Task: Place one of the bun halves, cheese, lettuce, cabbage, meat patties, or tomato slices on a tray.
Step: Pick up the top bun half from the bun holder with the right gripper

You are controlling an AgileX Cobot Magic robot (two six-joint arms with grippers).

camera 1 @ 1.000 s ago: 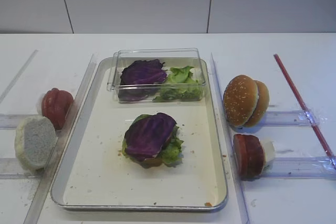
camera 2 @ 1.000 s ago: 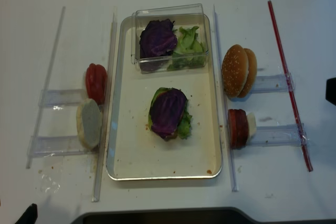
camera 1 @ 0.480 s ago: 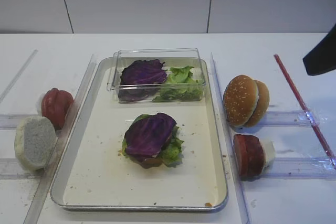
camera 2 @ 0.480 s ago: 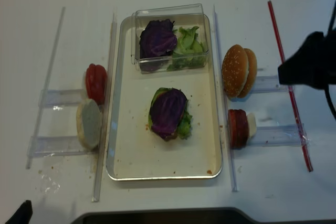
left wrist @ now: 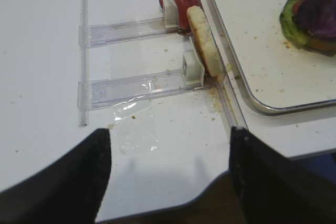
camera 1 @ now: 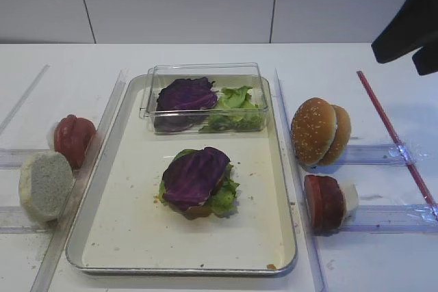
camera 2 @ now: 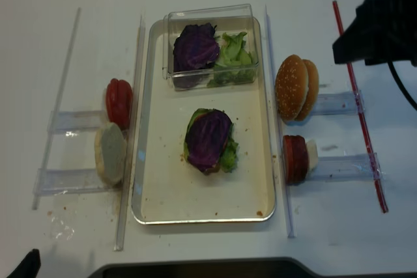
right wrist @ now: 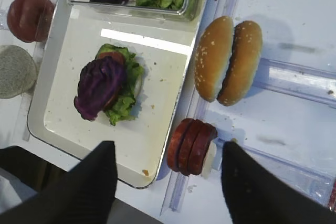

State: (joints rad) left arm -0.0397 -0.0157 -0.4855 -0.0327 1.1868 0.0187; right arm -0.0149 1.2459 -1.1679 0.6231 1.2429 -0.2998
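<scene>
Sesame bun top [camera 1: 313, 130] looks like the next thing to grab, standing on edge in its clear rack [camera 1: 373, 153] just right of the tray [camera 1: 130, 237], leaning against the smoother bun half [camera 1: 339, 134]. On the tray there's already a stack with cabbage [camera 1: 194, 176] over lettuce [camera 1: 224, 196], so the bun would cap it off, I reckon.

The right gripper [right wrist: 165, 182] hangs high above that side, fingers spread apart and empty, nothing between them. The left gripper [left wrist: 168, 174] is parked in front of the left racks, also spread with nothing in it.

If I were steering: come down over the seeded half only, pinch it across the flat faces, and keep the fingers from dragging its neighbour along since they're touching. The meat patties [camera 1: 324, 202] sit just in front in the next rack, so approach from above rather than from the near side. Set it dome-up on the cabbage.
</scene>
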